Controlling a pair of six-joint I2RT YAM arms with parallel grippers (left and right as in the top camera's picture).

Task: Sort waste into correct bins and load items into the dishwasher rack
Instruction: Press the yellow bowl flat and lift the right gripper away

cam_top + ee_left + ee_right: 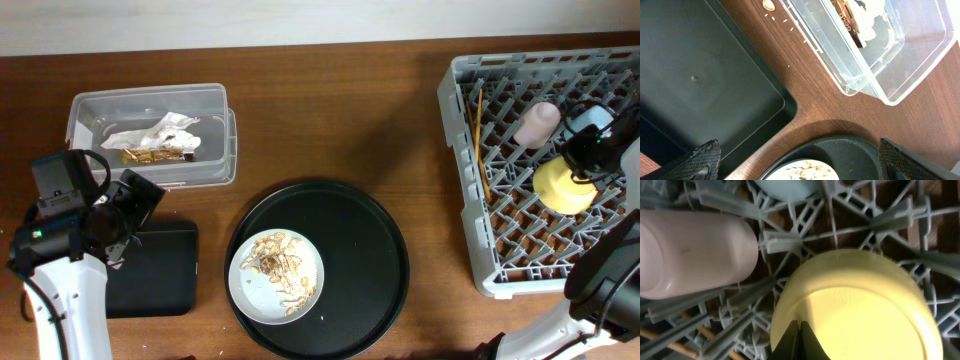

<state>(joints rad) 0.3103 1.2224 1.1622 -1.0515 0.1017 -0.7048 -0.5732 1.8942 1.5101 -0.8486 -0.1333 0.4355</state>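
Left fingers (802, 160) are spread wide with nothing in them, hanging over the worktop (330, 120) between the shallow black tray (155, 270) and the clear tub (100, 110); the wrapper (160, 135) is in the tub; right fingers (799, 341) are pinched shut on nothing, right at the upturned yellow bowl (855, 305) in the rack (450, 110), can't tell if they're touching it; pink cup (690, 252) lies beside the bowl, chopsticks (480, 140) nearer the rack's left wall; the plate (255, 290) of scraps (278, 262) sits on the round black tray (370, 270).
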